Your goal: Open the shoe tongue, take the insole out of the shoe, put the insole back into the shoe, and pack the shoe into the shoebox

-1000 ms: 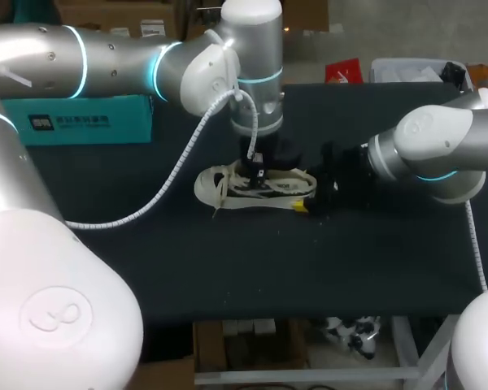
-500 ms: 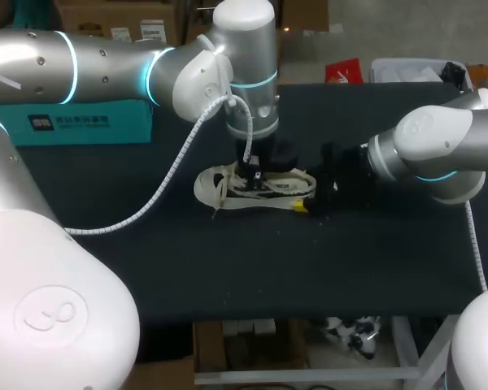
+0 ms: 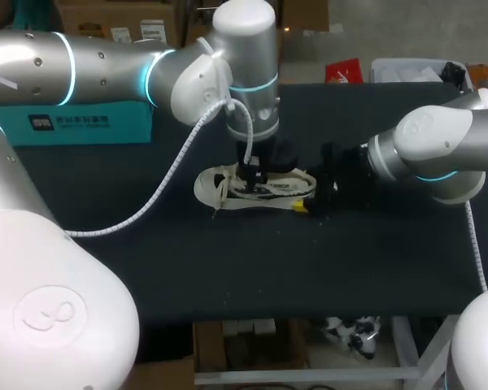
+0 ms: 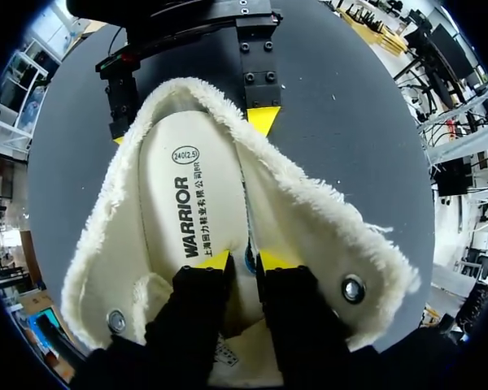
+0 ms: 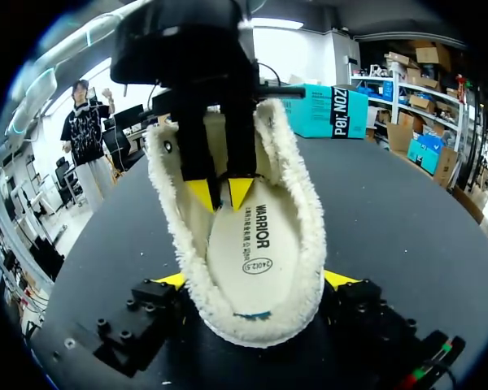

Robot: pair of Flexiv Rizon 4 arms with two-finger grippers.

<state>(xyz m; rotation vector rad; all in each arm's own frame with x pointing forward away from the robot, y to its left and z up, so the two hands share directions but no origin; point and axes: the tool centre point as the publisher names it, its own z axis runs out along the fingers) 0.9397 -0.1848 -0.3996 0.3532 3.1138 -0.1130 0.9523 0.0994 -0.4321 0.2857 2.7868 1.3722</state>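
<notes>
One thin pinch still to make: the left gripper point(image 4: 248, 262), part open and not yet gripping the insole point(image 4: 187, 187) edge, may slip, while the right gripper point(image 5: 256, 280) clamps the shoe point(image 5: 309, 203) heel.

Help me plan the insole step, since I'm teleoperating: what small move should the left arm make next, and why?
Probably get the insole's edge between the left fingertips and close on it, then raise the left gripper slowly, peeling the insole up and out. Its tips appear part open inside the shoe, not yet gripping the insole's edge, and the right gripper clamps the heel from both sides, so the shoe should stay put.
</notes>
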